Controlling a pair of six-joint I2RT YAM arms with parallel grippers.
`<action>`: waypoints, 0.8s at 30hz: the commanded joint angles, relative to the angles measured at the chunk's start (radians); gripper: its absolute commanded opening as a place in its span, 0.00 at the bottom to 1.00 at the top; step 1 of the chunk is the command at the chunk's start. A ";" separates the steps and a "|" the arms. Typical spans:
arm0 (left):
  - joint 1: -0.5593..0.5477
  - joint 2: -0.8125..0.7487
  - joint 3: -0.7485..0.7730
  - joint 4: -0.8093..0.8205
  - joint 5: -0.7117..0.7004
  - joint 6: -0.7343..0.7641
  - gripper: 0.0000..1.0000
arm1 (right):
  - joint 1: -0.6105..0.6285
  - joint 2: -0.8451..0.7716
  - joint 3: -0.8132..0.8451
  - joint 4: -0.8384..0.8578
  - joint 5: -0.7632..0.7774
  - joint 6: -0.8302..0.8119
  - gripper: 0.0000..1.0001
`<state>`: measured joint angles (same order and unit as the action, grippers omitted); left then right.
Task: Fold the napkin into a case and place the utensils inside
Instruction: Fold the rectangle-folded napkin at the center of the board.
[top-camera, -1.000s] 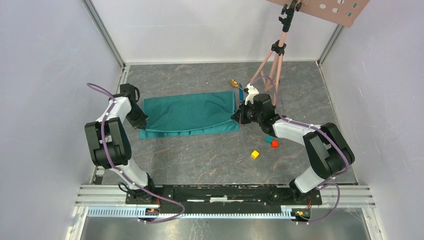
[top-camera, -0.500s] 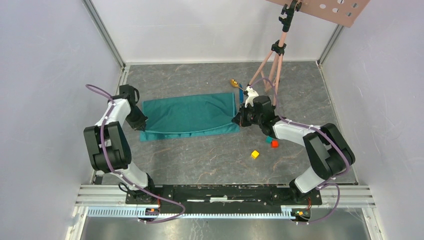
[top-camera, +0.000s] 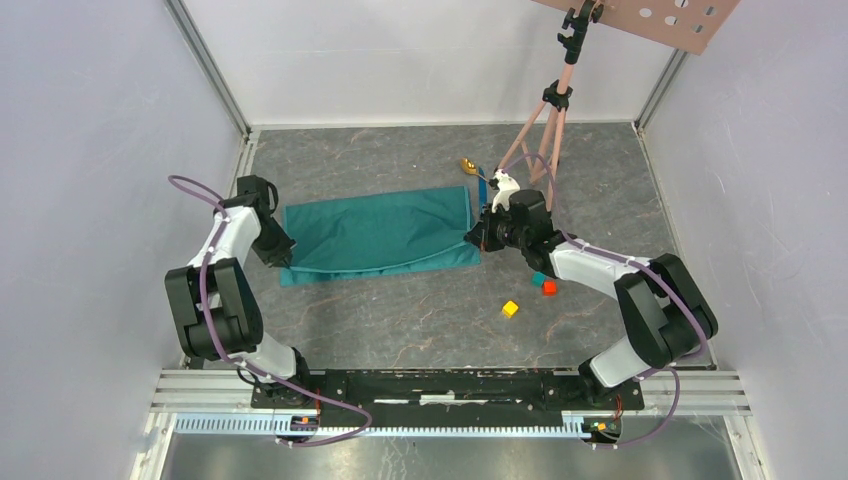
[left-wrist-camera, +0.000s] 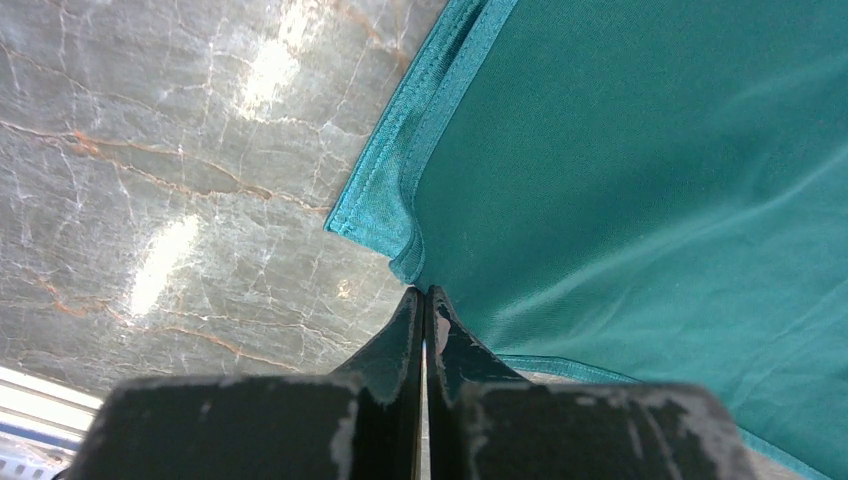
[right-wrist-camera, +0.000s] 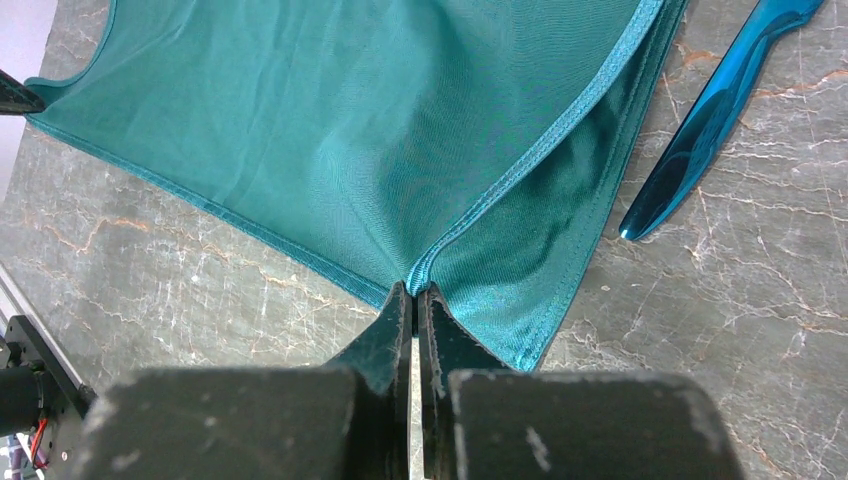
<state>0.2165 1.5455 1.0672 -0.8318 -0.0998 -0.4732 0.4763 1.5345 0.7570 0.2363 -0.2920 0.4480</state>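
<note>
**Napkin (top-camera: 375, 228) pinched at both near corners**

From the overhead view I see the teal-green napkin lying as a wide, doubled band across the grey marbled surface (top-camera: 400, 320), left of centre and stretched between my two arms. A strip of the lower layer shows along its near edge, under the curved hem of the upper layer.

My left tool (left-wrist-camera: 422, 300) has its jaws pressed together, with no gap I can make out. Its tips sit at the near left corner of the napkin, where the hem curls into them, so I read it as gripping the cloth there.

My right tool (right-wrist-camera: 412, 295) is closed just as tightly at the near right corner. The upper layer's hem runs straight into its tips and creases fan out from that point, while the lower layer lies flat beneath.

The blue knife (right-wrist-camera: 705, 120) rests on the bare surface just beside the napkin's right edge, not touching it. The gold spoon (top-camera: 468, 165) lies a little farther back, near a leg of the tripod (top-camera: 548, 130).

Three small cubes, teal (top-camera: 538, 279), red (top-camera: 549, 288) and yellow (top-camera: 510, 309), sit on the near side of the right arm, well apart from the cloth.
</note>
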 joint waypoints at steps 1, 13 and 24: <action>0.003 -0.010 -0.023 0.014 0.011 -0.009 0.02 | 0.002 -0.024 -0.011 0.014 -0.005 -0.009 0.00; 0.002 0.058 -0.046 0.032 -0.035 -0.005 0.02 | 0.003 0.027 -0.037 0.043 -0.008 -0.003 0.00; 0.002 0.100 -0.018 0.037 -0.060 -0.002 0.02 | 0.003 0.060 -0.047 0.061 -0.008 -0.008 0.02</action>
<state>0.2165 1.6405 1.0248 -0.8116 -0.1287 -0.4732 0.4763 1.5917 0.7158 0.2474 -0.2924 0.4484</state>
